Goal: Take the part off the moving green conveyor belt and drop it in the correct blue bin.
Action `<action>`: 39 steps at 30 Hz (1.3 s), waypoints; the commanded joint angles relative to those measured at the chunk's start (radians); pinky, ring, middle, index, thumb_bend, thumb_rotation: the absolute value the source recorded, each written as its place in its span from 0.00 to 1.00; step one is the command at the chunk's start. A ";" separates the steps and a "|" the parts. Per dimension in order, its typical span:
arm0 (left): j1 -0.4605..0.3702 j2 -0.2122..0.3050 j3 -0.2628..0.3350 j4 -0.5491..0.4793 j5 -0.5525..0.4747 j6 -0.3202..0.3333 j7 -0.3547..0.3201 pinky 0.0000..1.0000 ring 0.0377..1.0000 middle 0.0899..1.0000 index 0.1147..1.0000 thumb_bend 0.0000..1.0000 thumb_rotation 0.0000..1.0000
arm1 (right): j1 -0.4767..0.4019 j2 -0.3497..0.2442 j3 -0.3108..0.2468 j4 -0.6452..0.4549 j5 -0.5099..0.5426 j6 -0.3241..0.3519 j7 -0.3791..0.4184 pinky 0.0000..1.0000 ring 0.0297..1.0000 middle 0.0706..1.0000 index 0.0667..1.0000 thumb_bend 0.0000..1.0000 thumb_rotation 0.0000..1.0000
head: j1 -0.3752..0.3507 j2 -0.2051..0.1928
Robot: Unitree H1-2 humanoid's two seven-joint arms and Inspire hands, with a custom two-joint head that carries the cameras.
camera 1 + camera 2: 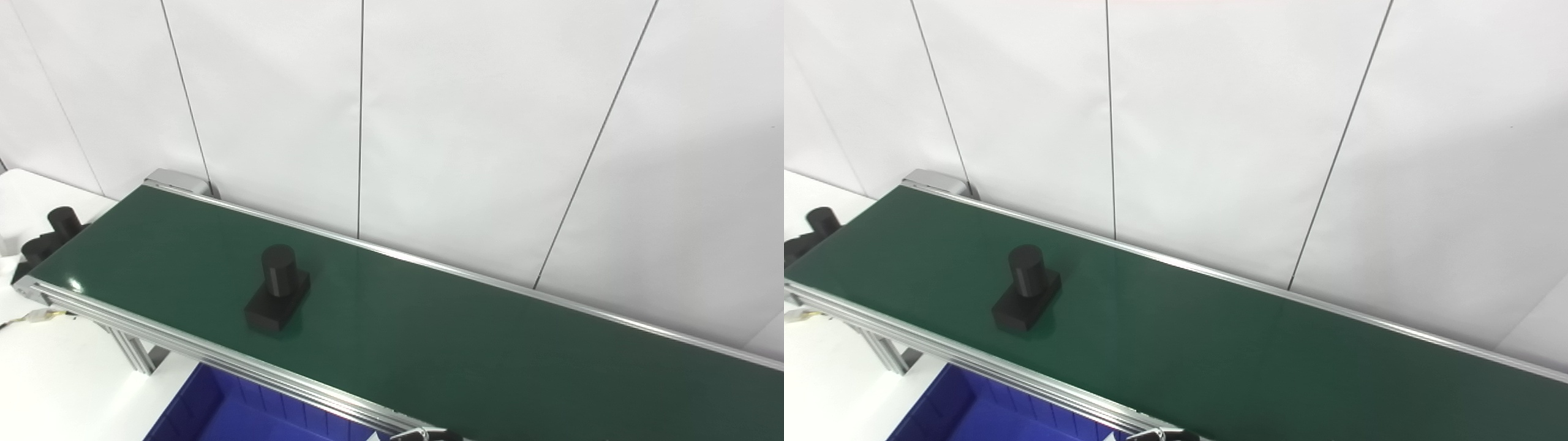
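Part: a black piece (277, 289), a flat block base with an upright round post on it, stands on the belt toward its left end, closer to the near rail than the far one.
Belt: the green conveyor (429, 331) runs from upper left to lower right between silver rails, in front of a white panelled wall (465, 122).
Bin: a blue bin (208, 410) sits below the near rail, down and left of the part.
Hand: only a small dark and metallic tip (422, 435) shows at the bottom edge, near the belt's near rail, well apart from the part and to its lower right; which hand it is, and whether its fingers are spread or closed, cannot be told.
Other parts: more black pieces (52, 233) lie off the belt's left end on the white table (43, 380).
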State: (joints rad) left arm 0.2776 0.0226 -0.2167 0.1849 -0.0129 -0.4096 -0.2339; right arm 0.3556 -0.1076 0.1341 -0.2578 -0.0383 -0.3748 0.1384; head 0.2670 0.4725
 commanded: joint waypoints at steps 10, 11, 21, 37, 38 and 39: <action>-0.039 -0.004 0.012 0.005 -0.026 -0.041 -0.006 0.68 0.72 0.74 0.75 0.86 0.75 | -0.139 0.007 0.009 -0.137 -0.052 0.120 0.009 0.60 0.71 0.76 0.81 0.64 0.56 | -0.030 0.012; -0.041 -0.004 0.013 0.006 -0.026 -0.041 -0.006 0.67 0.72 0.74 0.75 0.86 0.75 | -0.153 0.008 0.011 -0.137 -0.057 0.128 0.009 0.60 0.71 0.76 0.81 0.64 0.57 | -0.031 0.013; -0.059 0.010 0.023 0.024 -0.039 -0.042 -0.013 0.68 0.73 0.74 0.76 0.86 0.77 | -0.329 0.042 0.033 -0.028 -0.144 0.192 0.001 0.59 0.72 0.77 0.81 0.61 0.52 | -0.084 0.024; -0.063 0.017 0.026 0.034 -0.044 -0.054 -0.026 0.69 0.73 0.74 0.75 0.84 0.79 | -0.513 0.078 0.123 0.112 -0.241 0.307 0.016 0.74 0.83 0.84 0.87 0.63 0.48 | -0.128 0.025; -0.063 0.017 0.026 0.033 -0.043 -0.055 -0.026 0.69 0.73 0.74 0.75 0.85 0.79 | -0.526 0.084 0.131 0.120 -0.251 0.311 0.014 0.74 0.82 0.84 0.87 0.63 0.48 | -0.129 0.026; -0.062 0.017 0.026 0.032 -0.042 -0.056 -0.026 0.69 0.74 0.74 0.75 0.84 0.79 | -0.538 0.088 0.137 0.127 -0.259 0.316 0.014 0.74 0.82 0.84 0.87 0.63 0.48 | -0.129 0.026</action>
State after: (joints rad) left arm 0.2273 0.0383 -0.1922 0.2305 -0.0555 -0.4267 -0.2563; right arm -0.1431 -0.0383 0.2636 -0.1242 -0.2899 -0.0693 0.1510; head 0.1365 0.4970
